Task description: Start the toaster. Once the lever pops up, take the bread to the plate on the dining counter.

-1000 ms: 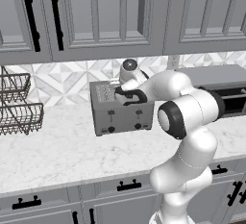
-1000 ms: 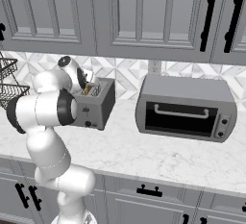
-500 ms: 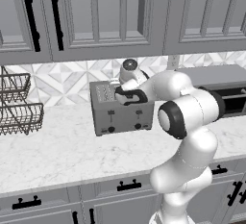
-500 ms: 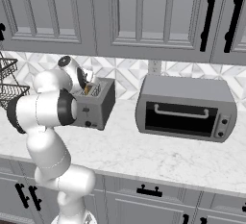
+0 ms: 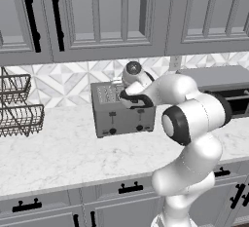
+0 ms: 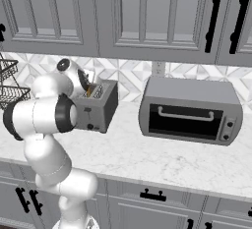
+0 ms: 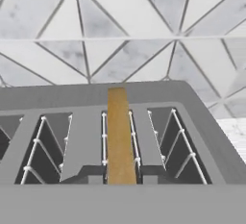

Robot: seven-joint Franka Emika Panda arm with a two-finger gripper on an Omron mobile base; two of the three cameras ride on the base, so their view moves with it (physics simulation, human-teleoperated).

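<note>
The grey toaster point(image 5: 124, 116) point(image 6: 100, 109) stands on the marble counter against the tiled wall. A thin golden-brown bread point(image 7: 119, 131) slice stands edge-on in one of its middle slots, and its top edge point(image 6: 90, 92) pokes out. My gripper point(image 7: 120, 179) point(image 5: 128, 98) point(image 6: 87, 86) hangs over the toaster's top, pointing down into that slot. Its fingertips press on both faces of the slice, so it is shut on the bread. The toaster's front levers point(image 5: 112, 119) sit on the side facing the room. The plate and the dining counter are out of view.
A larger grey oven-like box point(image 6: 189, 110) point(image 5: 221, 82) sits to the toaster's right. Wire baskets point(image 5: 17, 111) point(image 6: 10, 83) hang at the left. Upper cabinets point(image 5: 97, 16) overhang the counter point(image 5: 63, 153). Drawers run below its front edge.
</note>
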